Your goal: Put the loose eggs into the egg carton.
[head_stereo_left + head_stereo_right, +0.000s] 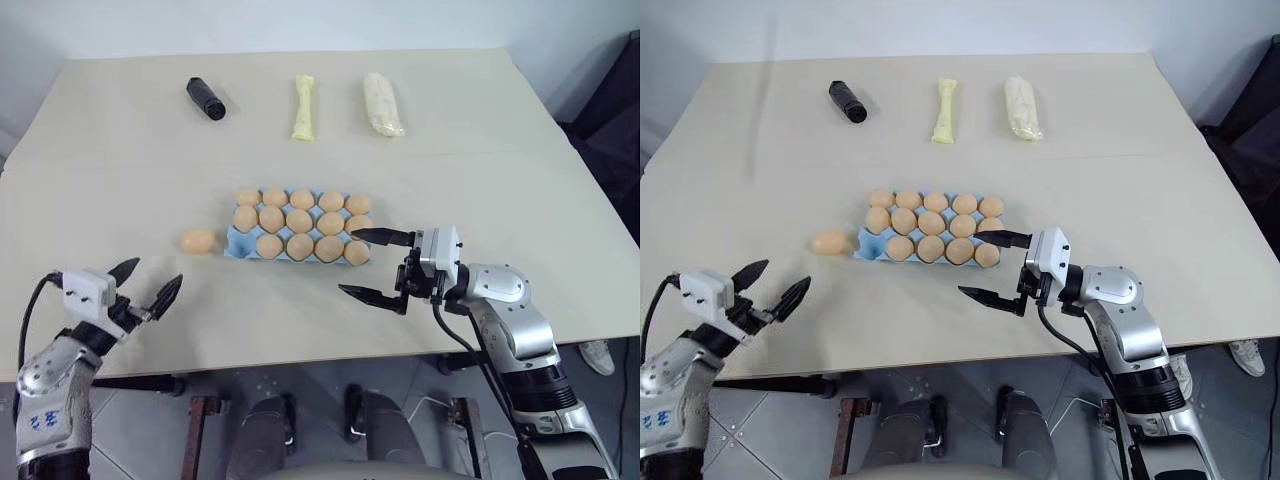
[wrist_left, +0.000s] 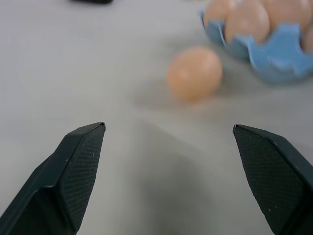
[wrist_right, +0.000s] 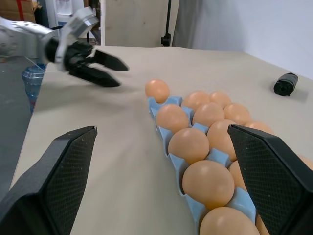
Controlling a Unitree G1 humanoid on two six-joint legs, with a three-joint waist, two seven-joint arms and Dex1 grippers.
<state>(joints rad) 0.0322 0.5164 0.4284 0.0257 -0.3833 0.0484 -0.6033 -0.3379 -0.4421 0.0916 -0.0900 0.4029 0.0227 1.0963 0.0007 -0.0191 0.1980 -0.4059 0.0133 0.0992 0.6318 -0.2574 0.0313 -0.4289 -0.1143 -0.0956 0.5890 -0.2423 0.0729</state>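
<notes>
While one egg [image 1: 198, 240] lies loose just left of the carton [image 1: 236, 248], whose near-left cup seems empty, the left gripper [image 1: 146, 284] moves spread to take it, and the right gripper [image 1: 379, 266] is spread beside the carton.

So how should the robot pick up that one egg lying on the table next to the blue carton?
Probably across the loose egg's narrow middle, the left tool coming level from the table's near edge, since its open fingers already face it. The egg lies on its side, long way toward the egg carton, so its rounded flanks are free.
</notes>
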